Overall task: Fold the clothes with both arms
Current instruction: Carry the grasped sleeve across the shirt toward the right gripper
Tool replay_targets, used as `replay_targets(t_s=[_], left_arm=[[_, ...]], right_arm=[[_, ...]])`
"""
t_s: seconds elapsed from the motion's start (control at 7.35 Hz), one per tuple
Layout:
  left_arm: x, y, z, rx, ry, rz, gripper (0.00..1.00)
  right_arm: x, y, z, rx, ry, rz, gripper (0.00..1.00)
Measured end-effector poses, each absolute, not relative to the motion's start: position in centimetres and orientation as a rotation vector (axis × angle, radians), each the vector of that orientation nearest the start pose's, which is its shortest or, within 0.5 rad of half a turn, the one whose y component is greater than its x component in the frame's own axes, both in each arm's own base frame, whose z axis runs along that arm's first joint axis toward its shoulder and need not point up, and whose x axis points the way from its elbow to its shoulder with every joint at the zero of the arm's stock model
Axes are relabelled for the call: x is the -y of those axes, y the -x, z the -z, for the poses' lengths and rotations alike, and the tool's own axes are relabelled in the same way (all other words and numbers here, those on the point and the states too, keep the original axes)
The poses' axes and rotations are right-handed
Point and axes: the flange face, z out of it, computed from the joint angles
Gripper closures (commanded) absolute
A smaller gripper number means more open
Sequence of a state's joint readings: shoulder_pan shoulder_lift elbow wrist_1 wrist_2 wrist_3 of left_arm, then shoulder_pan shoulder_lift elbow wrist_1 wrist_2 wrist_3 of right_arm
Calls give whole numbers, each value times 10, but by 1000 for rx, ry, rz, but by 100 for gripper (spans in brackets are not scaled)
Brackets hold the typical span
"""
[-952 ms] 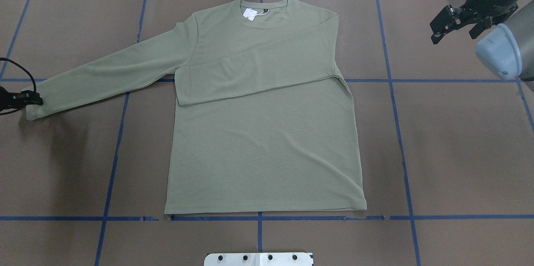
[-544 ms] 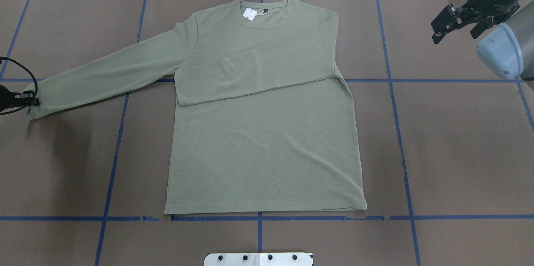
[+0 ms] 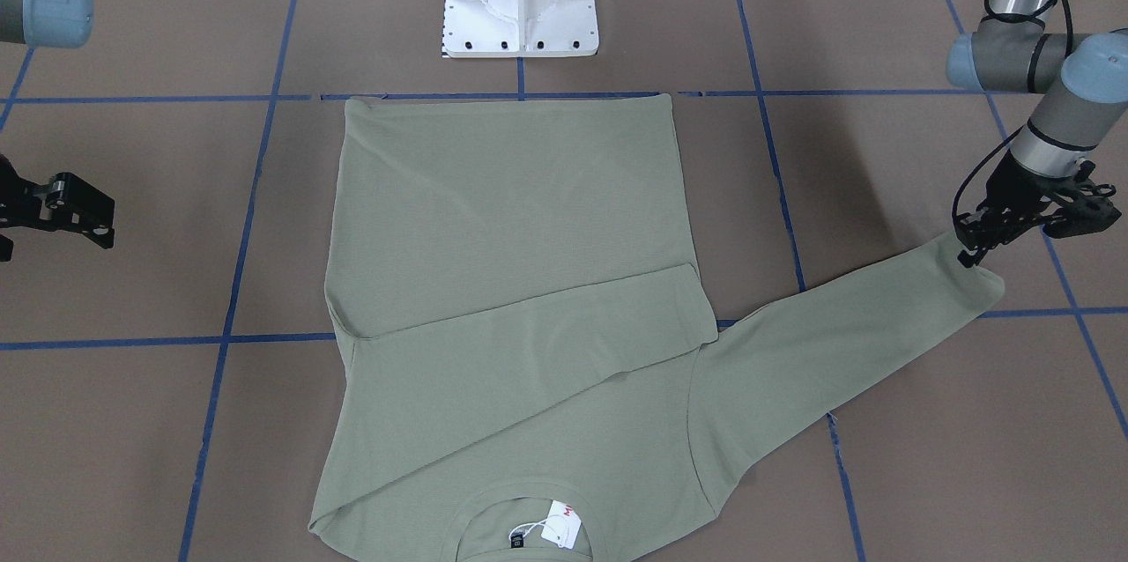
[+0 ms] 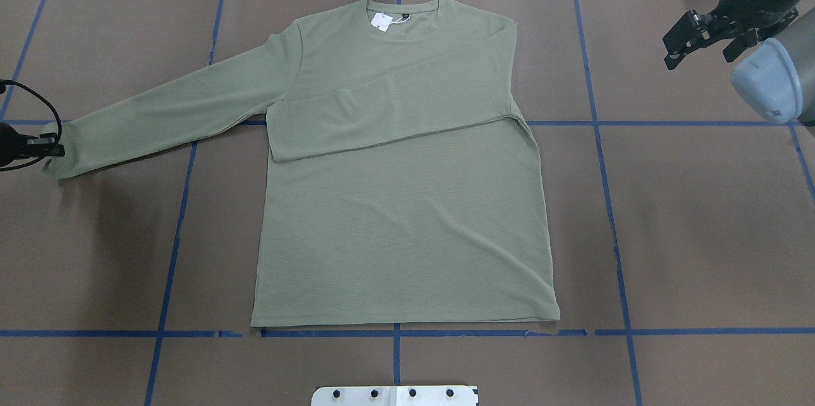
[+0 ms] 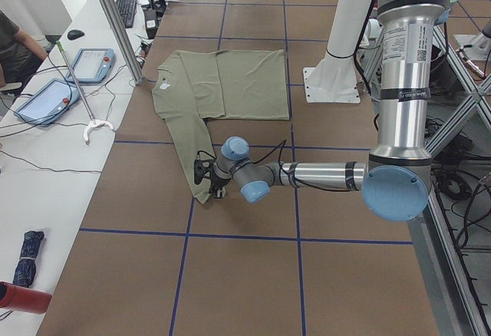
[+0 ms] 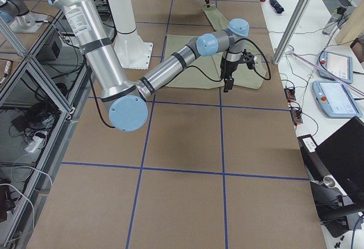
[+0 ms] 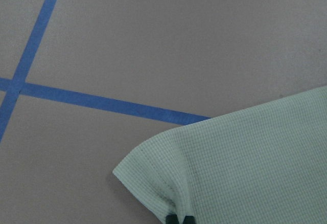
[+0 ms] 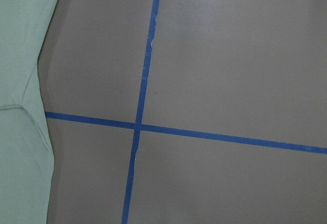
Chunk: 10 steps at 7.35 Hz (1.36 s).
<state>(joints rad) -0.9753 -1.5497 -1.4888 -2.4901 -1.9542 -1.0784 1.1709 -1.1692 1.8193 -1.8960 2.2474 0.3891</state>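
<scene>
**A:** Sleeve next, then? The left hand (image 3: 969, 252) seems pinched shut on the cuff (image 7: 153, 183). The wrist view shows only its fingertips (image 7: 179, 219), with fabric puckered around them.

**B:** I'd judge so. The shirt (image 4: 395, 215) lies flat mid-worktop (image 4: 700, 234), one sleeve (image 4: 382, 119) already across the chest, the other stretched out toward that hand. Lift the cuff just clear, carry it across in an arc and lay it over the first sleeve without dragging the body.

**A:** And the right hand (image 4: 700, 43)?

**B:** Open, empty, hovering well apart from the shirt. It could pin the shoulder.

**A:** Surface?

**B:** Brown covering with a blue tape grid (image 4: 605, 158), likely little grip. An operators' bench with tablets (image 5: 46, 98) runs alongside.
</scene>
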Motion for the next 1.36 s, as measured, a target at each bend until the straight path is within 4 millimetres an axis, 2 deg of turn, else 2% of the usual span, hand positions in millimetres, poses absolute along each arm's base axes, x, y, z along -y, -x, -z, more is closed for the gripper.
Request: replay_targets(t_s=[0.14,0.27,0.54,0.68,0.95,1.22,1.36], left_arm=[[486,-216,-589,-851,-262,288,100],[499,-226,-549,-852,-251,284,100],[548,-264,-448,-844,-234,281,100],[571,-289,-393,-841,-224,273,100],[603,-333,-296,-871,-199,279,100],[622,-411,-188,-961,-128,345,100],[623,-455,-123,-1009,-86,377,100]], right_arm=[[577,162,-364,736,-26,115,0],[576,158,-370,734,-22,110,0],[573,149,-384,733,-23,98,0],[569,144,-399,737,-33,97,0],[555,135,-433,745,-51,99,0],[545,129,-454,746,-55,95,0],[543,128,-458,745,-52,92,0]])
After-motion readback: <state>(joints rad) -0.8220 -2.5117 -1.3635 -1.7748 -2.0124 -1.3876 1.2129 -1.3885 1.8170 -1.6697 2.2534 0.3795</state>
